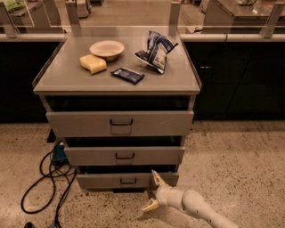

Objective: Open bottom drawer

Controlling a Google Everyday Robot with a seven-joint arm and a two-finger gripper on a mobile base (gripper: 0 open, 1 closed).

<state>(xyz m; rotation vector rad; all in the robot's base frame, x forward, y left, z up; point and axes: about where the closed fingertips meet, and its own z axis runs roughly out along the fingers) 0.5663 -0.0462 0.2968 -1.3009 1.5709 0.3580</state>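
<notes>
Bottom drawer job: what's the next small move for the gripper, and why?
Probably slide the gripper left and slightly up toward the dark loop handle of the bottom drawer. The gripper sits low by the floor, right of the handle, fingers spread open, and the handle is not between them, so there is nothing to pull on yet.

Speckled stone floor, dark cabinets behind, grey counter beyond
</notes>
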